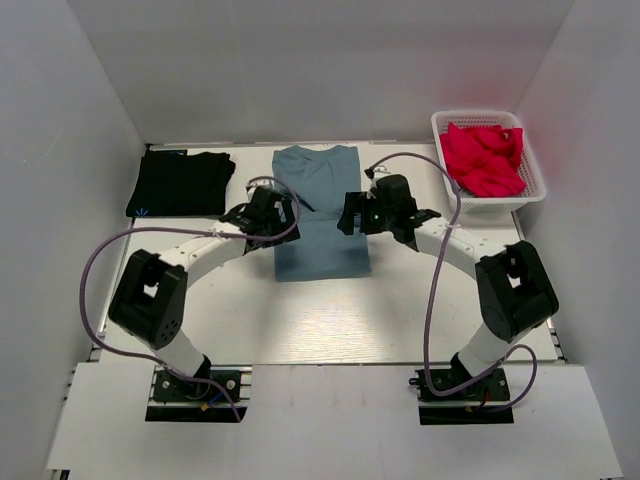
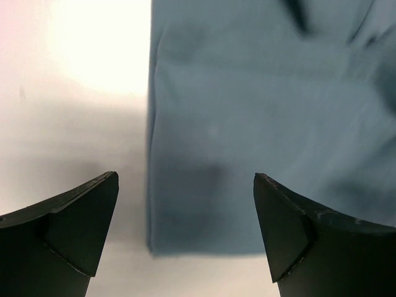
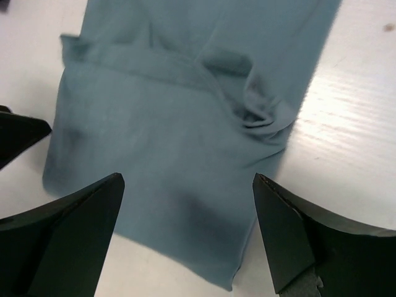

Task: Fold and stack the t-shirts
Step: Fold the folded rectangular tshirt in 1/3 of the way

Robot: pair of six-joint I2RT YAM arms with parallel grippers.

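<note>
blue-grey t-shirt (image 1: 318,240): folded, mid-table;
black t-shirt (image 1: 182,183): folded, far left;
left gripper (image 2: 185,182): spread — empty;
right gripper (image 3: 189,182): spread — empty

- The blue-grey t-shirt (image 3: 167,142) is showing as soft matt cloth, creasing lightly.
- The black t-shirt (image 1: 183,183) is looking like matt cloth.
- The worktop (image 3: 352,124) is gleaming white with fine streaks.
- The basket (image 1: 500,204) is looking like white perforated plastic, holding matt red cloth (image 1: 482,158).
- The jaws are showing as matt black plastic.
</note>
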